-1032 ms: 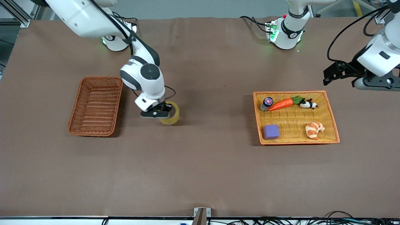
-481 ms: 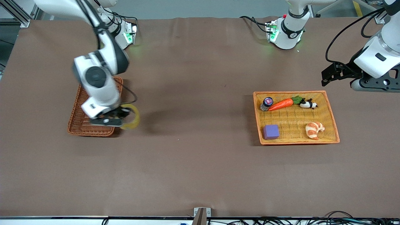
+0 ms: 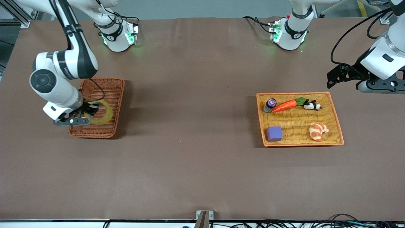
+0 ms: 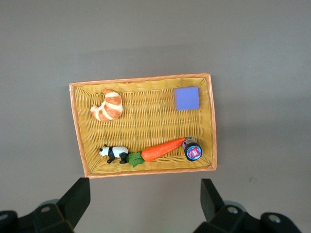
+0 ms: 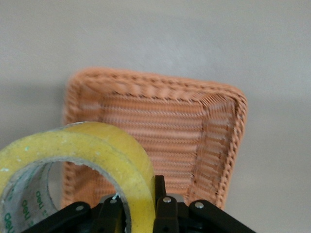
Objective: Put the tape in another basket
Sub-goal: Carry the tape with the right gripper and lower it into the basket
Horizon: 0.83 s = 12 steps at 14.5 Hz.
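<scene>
The tape (image 3: 102, 113) is a yellowish ring held on edge in my right gripper (image 3: 91, 110), which is shut on the ring's wall. It hangs over the reddish-brown wicker basket (image 3: 115, 83) at the right arm's end of the table. In the right wrist view the tape (image 5: 92, 155) fills the foreground with the basket (image 5: 228, 141) under it, and my right gripper (image 5: 141, 204) pinches the ring's wall. My left gripper (image 3: 343, 76) is open and empty, up in the air beside the yellow-orange tray (image 3: 335, 112); its fingertips (image 4: 77, 199) stand wide apart.
The yellow-orange tray (image 4: 146, 82) holds a purple cube (image 3: 274, 133), a croissant (image 3: 318, 131), a carrot (image 3: 284, 105), a toy panda (image 3: 312, 105) and a small jar (image 3: 270, 104).
My right arm has carried the tape from above the bare table toward the right arm's end, to over the wicker basket. The left arm has hardly moved.
</scene>
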{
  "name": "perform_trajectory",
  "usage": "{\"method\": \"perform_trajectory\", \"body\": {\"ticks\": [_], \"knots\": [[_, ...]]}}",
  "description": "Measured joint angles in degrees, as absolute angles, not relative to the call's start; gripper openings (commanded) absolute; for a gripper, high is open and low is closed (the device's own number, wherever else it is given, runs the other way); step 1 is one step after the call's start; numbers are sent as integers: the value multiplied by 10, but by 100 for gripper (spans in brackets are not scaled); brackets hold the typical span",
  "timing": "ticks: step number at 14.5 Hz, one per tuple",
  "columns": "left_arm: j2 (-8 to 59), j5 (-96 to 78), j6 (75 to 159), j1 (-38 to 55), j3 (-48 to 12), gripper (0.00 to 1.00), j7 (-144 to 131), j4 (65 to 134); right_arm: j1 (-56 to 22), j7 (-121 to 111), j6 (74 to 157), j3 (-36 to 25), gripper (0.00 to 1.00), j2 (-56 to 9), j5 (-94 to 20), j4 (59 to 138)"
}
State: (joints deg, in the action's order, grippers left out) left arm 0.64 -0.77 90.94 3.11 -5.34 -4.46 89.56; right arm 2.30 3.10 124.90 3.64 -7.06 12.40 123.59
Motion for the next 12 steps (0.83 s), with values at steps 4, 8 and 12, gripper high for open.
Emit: {"method": "perform_trajectory", "body": {"ticks": [4, 8, 12], "knots": [[9, -8, 910, 32, -42, 100, -45, 896, 23, -31, 1351, -28, 0, -69, 122, 1319], [9, -8, 910, 31, -39, 100, -42, 896, 23, -39, 1473, -47, 2, -71, 122, 1405], [9, -7, 911, 27, -37, 100, -41, 895, 23, -39, 1539, -47, 37, -97, 122, 1435]]}}
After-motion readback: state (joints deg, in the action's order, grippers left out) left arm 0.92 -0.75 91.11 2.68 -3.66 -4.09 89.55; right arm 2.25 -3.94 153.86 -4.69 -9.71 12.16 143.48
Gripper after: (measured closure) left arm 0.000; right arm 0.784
